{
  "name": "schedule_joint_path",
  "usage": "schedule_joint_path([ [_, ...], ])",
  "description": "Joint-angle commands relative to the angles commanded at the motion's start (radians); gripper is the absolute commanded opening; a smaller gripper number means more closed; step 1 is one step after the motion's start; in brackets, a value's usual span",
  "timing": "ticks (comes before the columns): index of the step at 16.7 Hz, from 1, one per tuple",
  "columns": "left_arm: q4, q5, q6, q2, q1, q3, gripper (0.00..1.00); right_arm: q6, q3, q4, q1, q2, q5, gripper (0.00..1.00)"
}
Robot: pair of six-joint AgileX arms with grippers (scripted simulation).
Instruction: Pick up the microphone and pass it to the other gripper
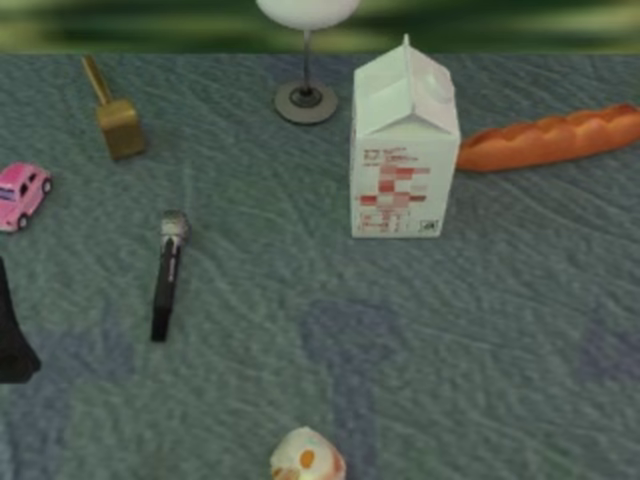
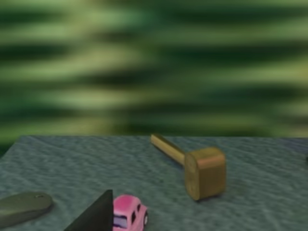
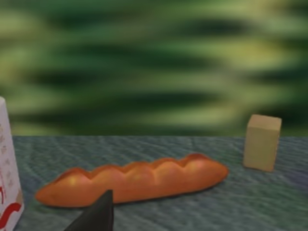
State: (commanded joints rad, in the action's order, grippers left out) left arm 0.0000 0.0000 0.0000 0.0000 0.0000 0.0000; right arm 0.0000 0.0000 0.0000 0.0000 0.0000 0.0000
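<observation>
The microphone (image 1: 167,275) lies flat on the grey-blue table (image 1: 480,330), left of centre. Its grey mesh head points to the far side and its black handle to the near side. My left gripper (image 1: 12,345) shows as a black shape at the table's left edge, apart from the microphone's handle end and holding nothing that I can see. In the left wrist view only a black tip of it (image 2: 98,214) shows, beside the pink toy car (image 2: 129,214). My right gripper (image 3: 98,214) shows only in the right wrist view, near the bread loaf (image 3: 134,180). The microphone is in neither wrist view.
A brass mallet (image 1: 115,115) and the pink toy car (image 1: 22,193) lie at the far left. A white-topped stand (image 1: 306,95), a milk carton (image 1: 403,140) and the bread loaf (image 1: 550,137) line the back. A round white-and-orange thing (image 1: 308,458) sits at the near edge.
</observation>
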Motion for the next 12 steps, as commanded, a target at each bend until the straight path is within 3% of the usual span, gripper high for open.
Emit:
schedule_joint_path([
  [6,-0.057,0.008,-0.017,0.105,-0.028,0.092,1.0,0.0,0.0,0.0,0.0,0.0,0.0,1.0],
  [12,-0.279,0.006,-0.081,0.557,-0.1,0.423,1.0,0.0,0.0,0.0,0.0,0.0,0.0,1.0],
])
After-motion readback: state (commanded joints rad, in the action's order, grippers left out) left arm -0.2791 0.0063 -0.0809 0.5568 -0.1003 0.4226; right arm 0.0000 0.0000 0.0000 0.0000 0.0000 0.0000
